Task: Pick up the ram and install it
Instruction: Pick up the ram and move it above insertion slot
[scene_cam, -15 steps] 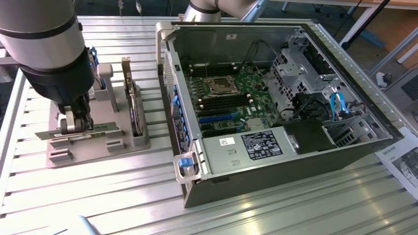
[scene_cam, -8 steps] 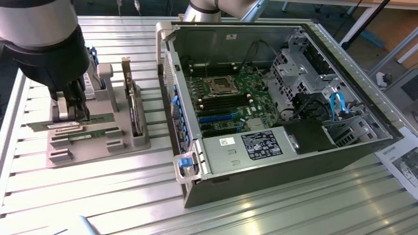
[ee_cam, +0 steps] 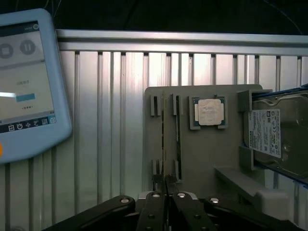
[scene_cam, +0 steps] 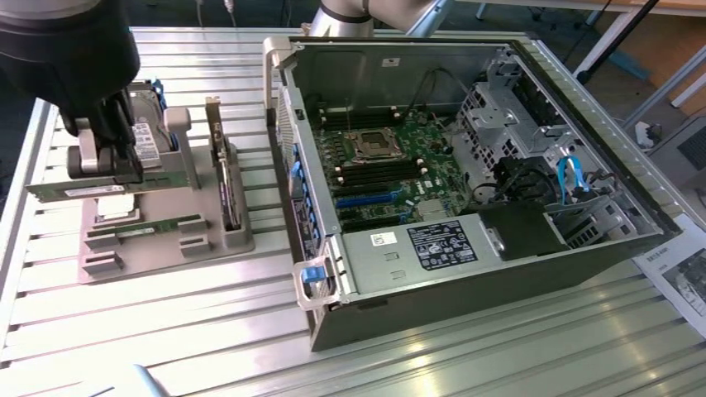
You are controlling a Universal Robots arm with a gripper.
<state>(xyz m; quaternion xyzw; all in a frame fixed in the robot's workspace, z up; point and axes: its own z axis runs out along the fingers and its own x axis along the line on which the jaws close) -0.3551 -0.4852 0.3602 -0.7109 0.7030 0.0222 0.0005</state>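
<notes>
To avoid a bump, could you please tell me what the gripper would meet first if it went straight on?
Most likely the grey holder below it: the gripper, shut on the ram, points down at the holder's narrow slots. It is still well above them.

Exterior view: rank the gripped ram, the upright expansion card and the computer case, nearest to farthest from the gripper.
1. ram, between the gripper's fingers.
2. expansion card, beside it toward the exterior view's right.
3. computer case, farthest right.
</notes>
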